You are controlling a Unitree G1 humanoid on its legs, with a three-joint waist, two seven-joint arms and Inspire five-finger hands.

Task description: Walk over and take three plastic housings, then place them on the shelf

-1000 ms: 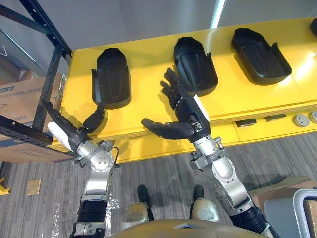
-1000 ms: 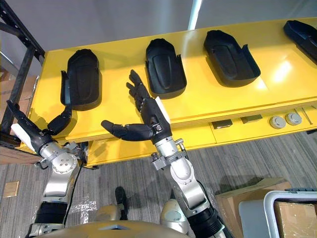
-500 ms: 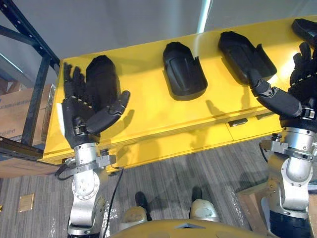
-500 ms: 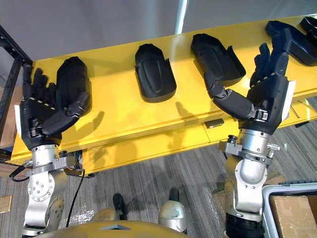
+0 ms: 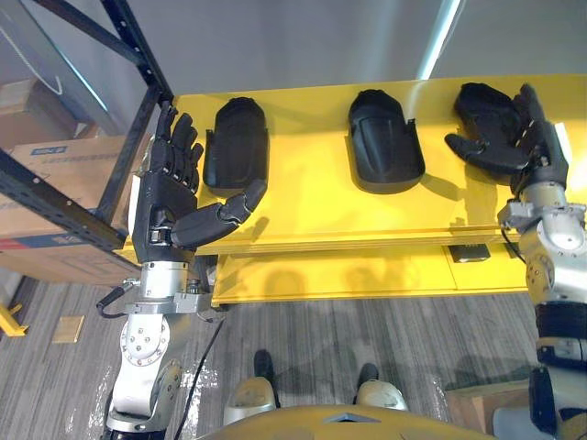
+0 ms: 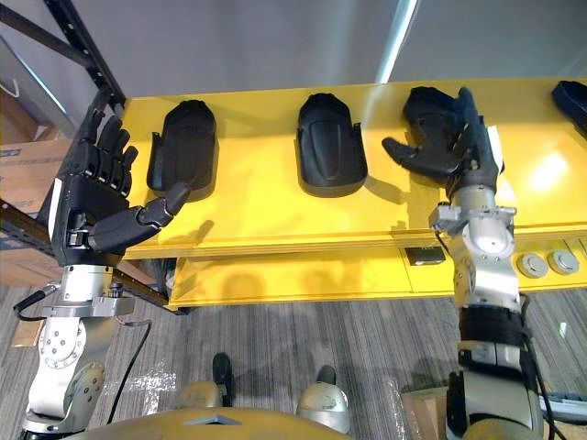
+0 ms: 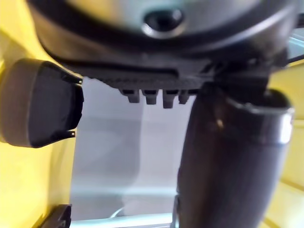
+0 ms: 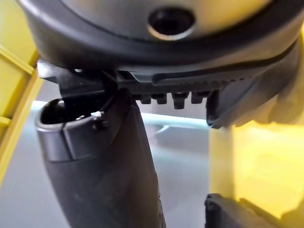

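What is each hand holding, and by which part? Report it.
Nothing is held. The left hand is open beside the left housing. The right hand is open in front of the right housing, fingers straight, not curled round it.

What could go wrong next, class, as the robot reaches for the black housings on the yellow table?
1. The left hand, open, appears close to the rack upright; swinging toward the left housing might clip it.
2. The right hand, open at the right housing, may push it away rather than grip it.
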